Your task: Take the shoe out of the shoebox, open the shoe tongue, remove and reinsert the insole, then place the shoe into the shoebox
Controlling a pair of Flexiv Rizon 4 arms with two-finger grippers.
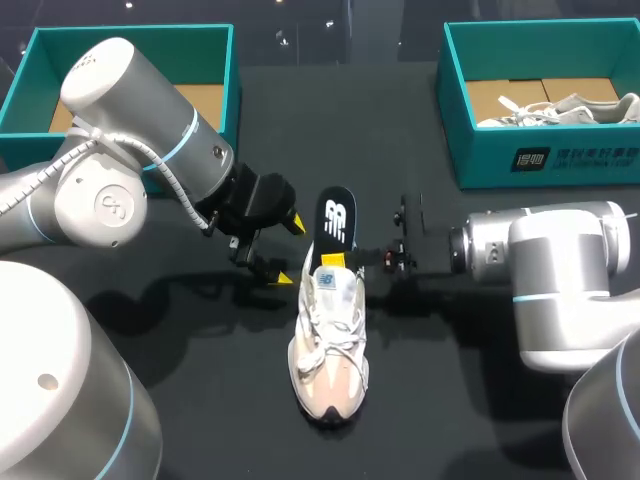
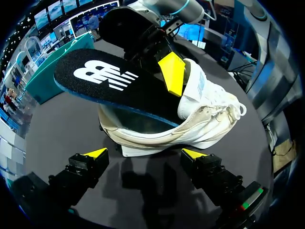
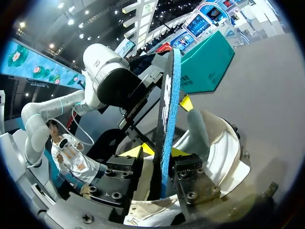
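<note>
Lying where, that shoe (image 1: pixel 328 345)?

Middle of the frame, on the black table (image 1: pixel 470 400); toe toward the lower edge, heel toward the top, laces loose.

And the insole (image 1: pixel 337 222)?

Black, with a white mark; it stands up out of the heel opening and leans toward the top of the frame; its lower end is down inside the shoe, the rest is out in the air.

What has hold of it?

The right gripper (image 1: pixel 335 262), coming in from the right side of the frame; its wrist camera shows the insole edge-on between the two fingers, one pressed to each face; clamped on it.

The left gripper (image 1: pixel 290 250)?

Just left of the heel, centre-left of the frame; fingers spread wide, grasping nothing; from its own wrist camera the shoe lies close ahead of the tips; whether a tip touches it, I cannot tell.

Any boxes?

Two, both teal; the left box (image 1: pixel 130 35) in the upper left corner, brown cardboard showing inside; the right box (image 1: pixel 540 165) in the upper right, with a second shoe (image 1: pixel 565 108), pale, lying in it; both well apart from the shoe on the table.
</note>
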